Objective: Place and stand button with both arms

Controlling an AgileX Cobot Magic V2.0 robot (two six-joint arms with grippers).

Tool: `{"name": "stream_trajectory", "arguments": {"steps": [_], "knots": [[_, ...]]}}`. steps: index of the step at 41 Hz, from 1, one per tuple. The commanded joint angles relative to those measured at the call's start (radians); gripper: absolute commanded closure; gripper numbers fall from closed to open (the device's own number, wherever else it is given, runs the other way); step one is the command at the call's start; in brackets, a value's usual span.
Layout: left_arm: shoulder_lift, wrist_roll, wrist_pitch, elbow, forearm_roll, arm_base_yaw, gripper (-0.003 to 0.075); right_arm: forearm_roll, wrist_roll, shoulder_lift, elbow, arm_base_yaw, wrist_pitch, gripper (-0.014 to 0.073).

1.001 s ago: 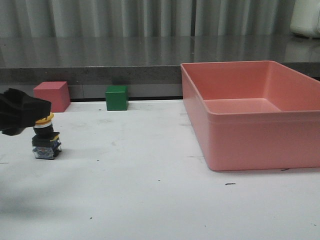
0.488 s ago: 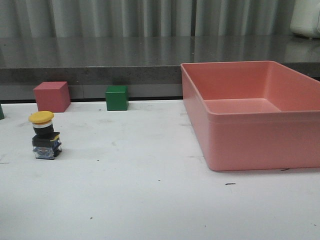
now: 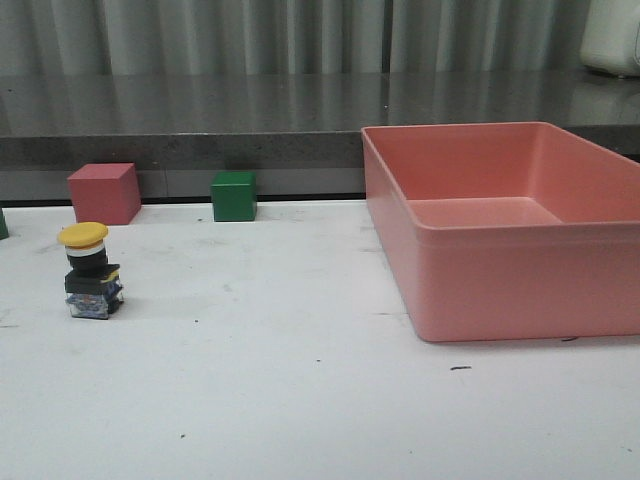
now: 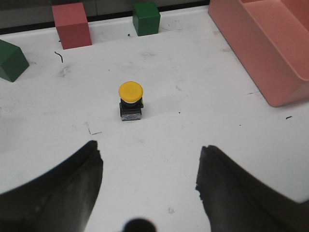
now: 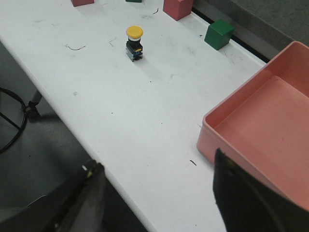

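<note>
Button (image 3: 89,270) with yellow cap stands alone now, near the red cube (image 3: 104,192). Our left gripper (image 4: 149,186) has pulled away; both grippers gape wide, right gripper (image 5: 159,195) too.

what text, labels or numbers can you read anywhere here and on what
None can be read in any view.
The button: its blue-and-black base shows small light patches, too small and blurred to tell if they are print.
The red cube, green cube and pink bin: plain faces, no label showing.
The table: only dark scuffs and scratches, not writing.
</note>
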Motion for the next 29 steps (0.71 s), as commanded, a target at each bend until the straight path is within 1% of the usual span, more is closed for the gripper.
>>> {"name": "stream_trajectory", "arguments": {"steps": [1, 7, 13, 29], "knots": [[-0.045, 0.005, -0.016, -0.034, -0.020, -0.004, 0.0300, -0.007, -0.006, 0.003, -0.025, -0.002, -0.063, 0.0094], [-0.089, 0.009, 0.008, -0.034, -0.020, -0.004, 0.0300, -0.007, -0.006, 0.003, -0.025, -0.002, -0.063, 0.0094], [-0.104, 0.070, 0.009, -0.034, -0.020, -0.004, 0.0300, -0.007, -0.006, 0.003, -0.025, -0.002, -0.064, 0.0094], [-0.104, 0.070, 0.004, -0.034, -0.020, -0.004, 0.0300, -0.007, -0.006, 0.003, -0.025, -0.002, -0.069, 0.0094]]}}
